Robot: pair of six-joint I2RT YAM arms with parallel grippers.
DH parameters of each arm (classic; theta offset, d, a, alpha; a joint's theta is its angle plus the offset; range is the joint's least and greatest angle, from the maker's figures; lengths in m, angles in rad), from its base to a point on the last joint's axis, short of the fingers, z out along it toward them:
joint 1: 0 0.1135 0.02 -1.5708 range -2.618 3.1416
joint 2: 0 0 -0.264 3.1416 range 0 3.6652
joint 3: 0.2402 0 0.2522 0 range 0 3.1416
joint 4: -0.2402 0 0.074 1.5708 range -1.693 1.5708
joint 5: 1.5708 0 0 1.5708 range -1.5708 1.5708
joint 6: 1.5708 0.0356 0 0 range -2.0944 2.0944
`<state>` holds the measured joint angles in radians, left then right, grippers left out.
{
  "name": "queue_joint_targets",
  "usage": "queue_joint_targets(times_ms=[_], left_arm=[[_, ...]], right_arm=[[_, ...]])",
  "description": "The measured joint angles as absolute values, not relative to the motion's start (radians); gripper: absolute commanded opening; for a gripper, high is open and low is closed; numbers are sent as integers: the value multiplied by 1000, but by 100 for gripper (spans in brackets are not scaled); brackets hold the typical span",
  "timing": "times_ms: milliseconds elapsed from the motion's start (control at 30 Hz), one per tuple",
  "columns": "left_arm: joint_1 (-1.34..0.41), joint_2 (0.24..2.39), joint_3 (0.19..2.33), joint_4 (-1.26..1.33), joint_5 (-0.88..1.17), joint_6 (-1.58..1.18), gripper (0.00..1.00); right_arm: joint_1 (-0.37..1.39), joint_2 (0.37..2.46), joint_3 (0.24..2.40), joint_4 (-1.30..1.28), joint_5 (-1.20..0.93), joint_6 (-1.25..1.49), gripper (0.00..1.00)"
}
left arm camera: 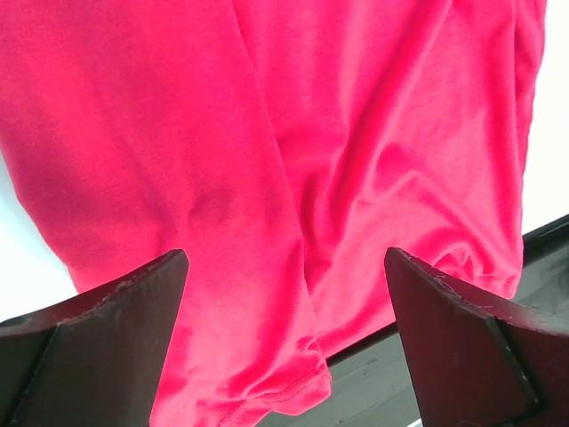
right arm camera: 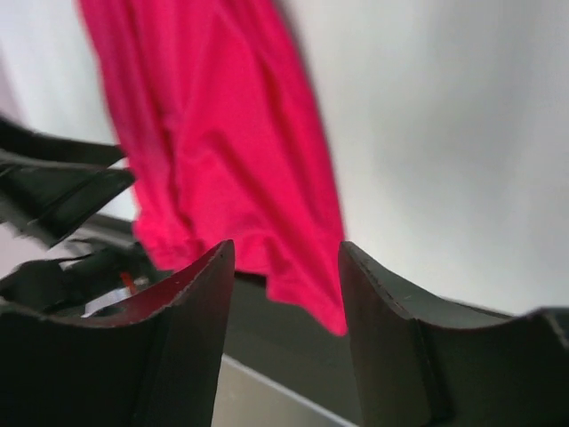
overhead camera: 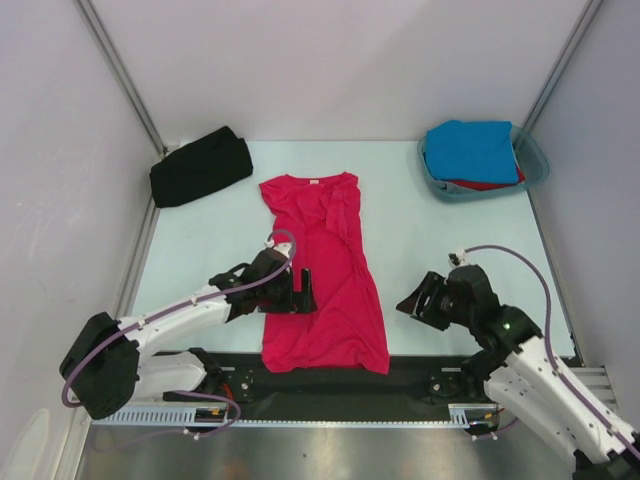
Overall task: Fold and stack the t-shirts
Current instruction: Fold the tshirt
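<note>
Top external view: pale counter (overhead camera: 420, 250) with white walls (overhead camera: 340, 60) on three sides and a dark strip (overhead camera: 330, 385) along the near edge. Spread lengthwise down the middle of the counter, crimson-pink shirt (overhead camera: 325, 270), folded into a long narrow shape. Collar at the far end, hem at the near end and lapping onto the dark strip, loose creases by the right shoulder. Left arm (overhead camera: 170, 320) and right arm (overhead camera: 545, 365), both white, reaching in from the near edge, one on each side of that shirt. Far left corner: black shirt (overhead camera: 200, 167), folded into a thick bundle, well apart from the pink one. Far right corner: teal tub (overhead camera: 535, 165), holding a folded blue shirt (overhead camera: 470, 150) on top of a red shirt (overhead camera: 490, 184), only a sliver of the red showing. Left gripper (overhead camera: 297, 290) over the left edge of the pink shirt, toward its lower half, fingers spread wide, nothing between them; contact with the cloth unclear. Right gripper (overhead camera: 415, 303) near the pink shirt's right side, over bare counter, aimed at the cloth, fingers parted, holding nothing. Small white label (overhead camera: 313, 181) inside the pink collar.
</note>
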<state>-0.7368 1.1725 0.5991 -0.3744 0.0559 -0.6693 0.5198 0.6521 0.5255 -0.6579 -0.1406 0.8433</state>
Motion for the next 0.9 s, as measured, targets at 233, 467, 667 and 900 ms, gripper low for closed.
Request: queue_joint_targets(times_ms=[233,467,667,900], left_arm=[[-746,1151,599,-372,56,-657,100],[-756,1144,599,-371,55,-653,100],[-761,1144,599,-371,51,-653,100],[-763,1144,599,-371,44,-653,100]], right_arm=[[628,406,449,-757,-154,1041,50],[759,447,435,-894,-84,1133,50],[843,577,394,-878,-41,1153,50],[913,690,321,-742,-26,1162,50]])
